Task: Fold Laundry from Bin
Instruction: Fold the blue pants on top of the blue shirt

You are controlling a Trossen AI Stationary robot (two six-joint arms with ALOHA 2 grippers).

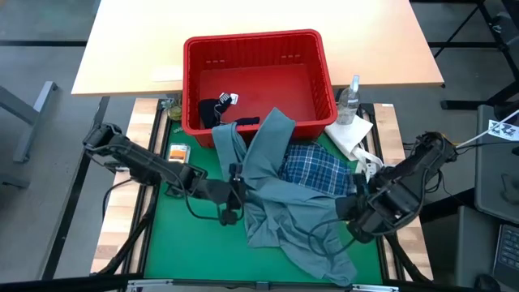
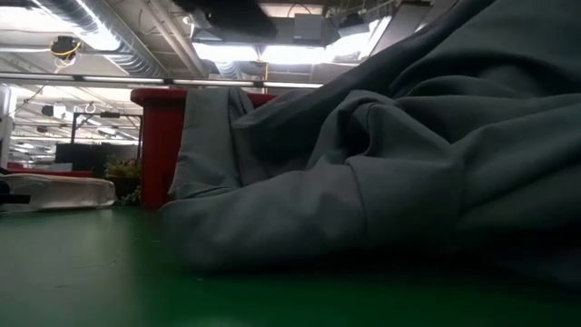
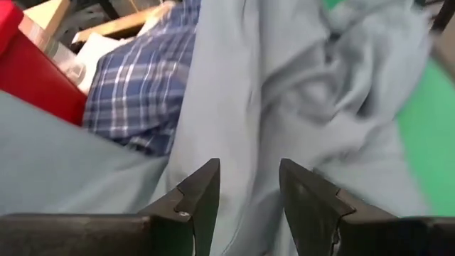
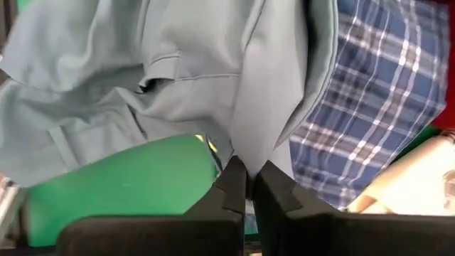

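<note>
The grey-blue garment (image 1: 276, 195) hangs over the near rim of the red bin (image 1: 251, 38) and spreads across the green mat; it fills the low view (image 2: 381, 163). The blue-white plaid shirt (image 1: 320, 170) lies on the mat, partly under its right side. A dark navy garment (image 1: 215, 109) lies inside the bin. My left gripper (image 1: 235, 193) is at the grey-blue garment's left edge, open. My right gripper (image 1: 357, 212) is at its right side by the plaid shirt, shut on it. My left gripper has the grey-blue garment (image 3: 249, 178) beneath its two fingers, which stand well apart and hold nothing. It comes from the table's left, slanting down. The cloth runs away from the fingers in a raised ridge. My right gripper pinches a thin bit of the grey-blue garment's edge (image 4: 249, 153) between its nearly closed fingers (image 4: 231, 181). It comes from the table's right, slanting down. The cloth narrows toward the fingertips and is lifted off the mat there.
A white paper towel (image 1: 350, 134) and a clear bottle (image 1: 350, 97) stand right of the bin. A small orange packet (image 1: 178, 152) lies at the mat's far left. The near left of the green mat (image 1: 186, 243) is bare. A wooden table (image 1: 243, 16) lies beyond the bin.
</note>
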